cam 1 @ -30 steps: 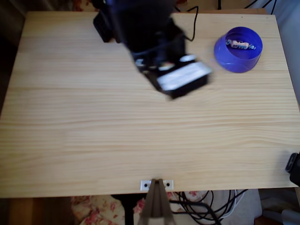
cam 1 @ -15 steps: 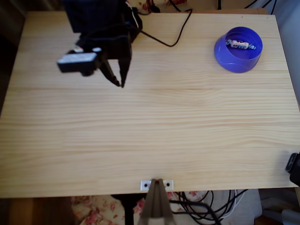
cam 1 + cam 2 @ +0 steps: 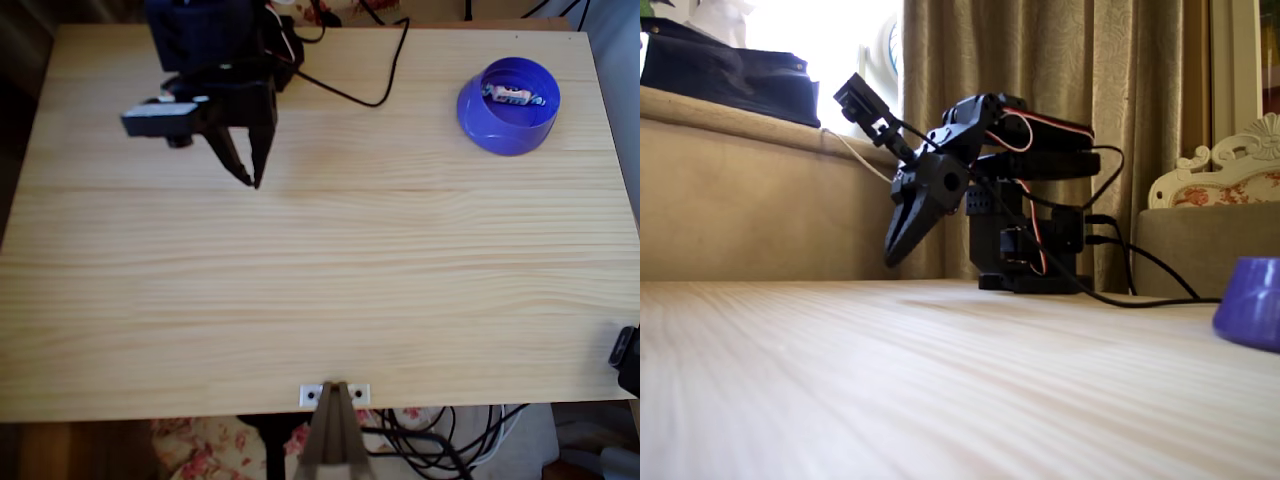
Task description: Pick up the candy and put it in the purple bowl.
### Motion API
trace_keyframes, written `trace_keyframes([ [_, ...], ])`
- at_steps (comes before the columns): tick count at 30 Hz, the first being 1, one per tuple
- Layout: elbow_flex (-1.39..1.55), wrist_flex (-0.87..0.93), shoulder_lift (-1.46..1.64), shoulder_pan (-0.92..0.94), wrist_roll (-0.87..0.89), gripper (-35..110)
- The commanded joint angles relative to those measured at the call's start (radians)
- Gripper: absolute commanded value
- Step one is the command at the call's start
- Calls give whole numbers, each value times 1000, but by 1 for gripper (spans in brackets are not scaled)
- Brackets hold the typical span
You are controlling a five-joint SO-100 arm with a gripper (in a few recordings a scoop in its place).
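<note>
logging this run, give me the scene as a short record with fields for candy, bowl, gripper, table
candy: lies inside the purple bowl, candy
bowl: purple bowl upright near the table's top right corner in the overhead view
gripper: gripper at the upper left in the overhead view, far from the bowl, nothing between its fingers, tips close together and pointing down above the table
table: pale wooden table
task state: candy already in the bowl

We see a blue-purple bowl (image 3: 507, 105) holding a pale white-blue candy (image 3: 511, 96) with dark marks. The table (image 3: 320, 280) is light pine with long grain streaks. The arm and its gripper (image 3: 250, 178) are black, with red and white wires. Tan patterned curtains (image 3: 1040, 60) hang behind.
</note>
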Motion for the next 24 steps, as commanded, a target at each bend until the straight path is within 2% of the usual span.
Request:
trace_keyframes([
  [1,2,40,98,15,20,0],
  [4,18,91,181,31,38,0],
  [13,20,92,181,57,66,0],
  [19,35,23,183,-15,-107,0],
  [24,38,18,183,-2,-107,0],
])
